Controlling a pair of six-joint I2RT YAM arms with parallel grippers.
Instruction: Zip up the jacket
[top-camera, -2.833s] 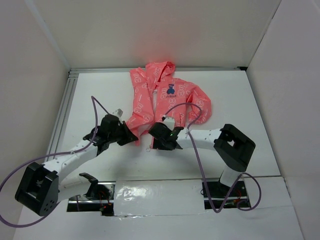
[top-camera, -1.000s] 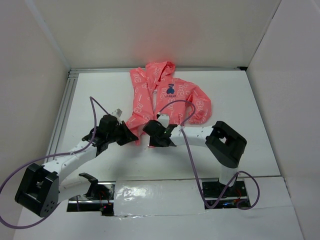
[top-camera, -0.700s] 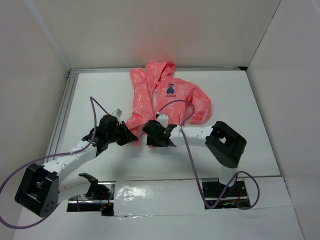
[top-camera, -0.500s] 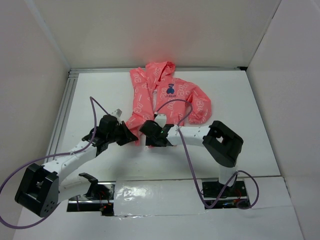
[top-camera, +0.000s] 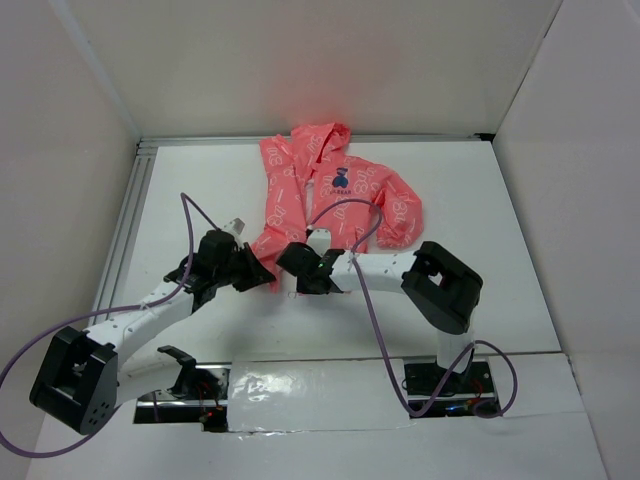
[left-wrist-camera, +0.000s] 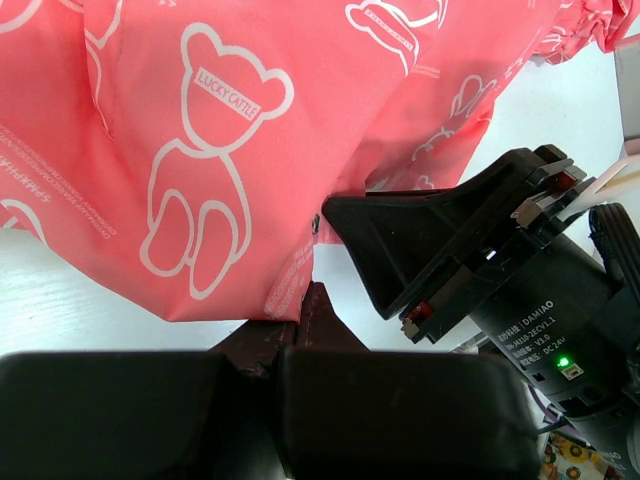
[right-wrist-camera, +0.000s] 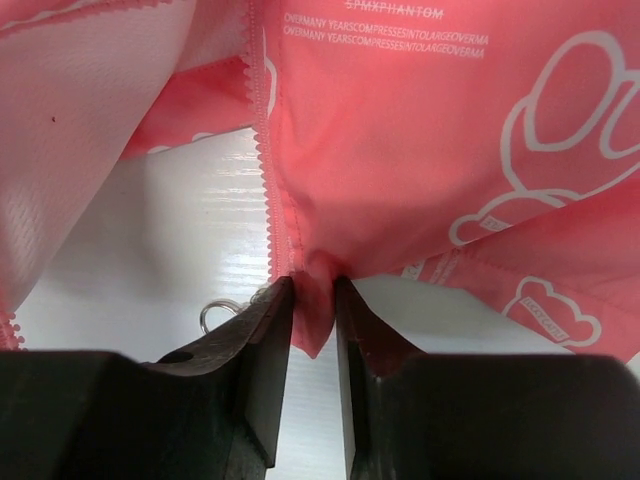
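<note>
Jacket (top-camera: 330, 190) front unzipped, zipper teeth (right-wrist-camera: 265, 150) apart; left gripper (left-wrist-camera: 310, 300) clamped on one hem corner, right gripper (right-wrist-camera: 312, 300) closing on the other; zipping all ahead.

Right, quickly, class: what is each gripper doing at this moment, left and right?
Left gripper: closed, pinching the jacket at its hem.
Right gripper: closing on the jacket's zipper edge.
</note>
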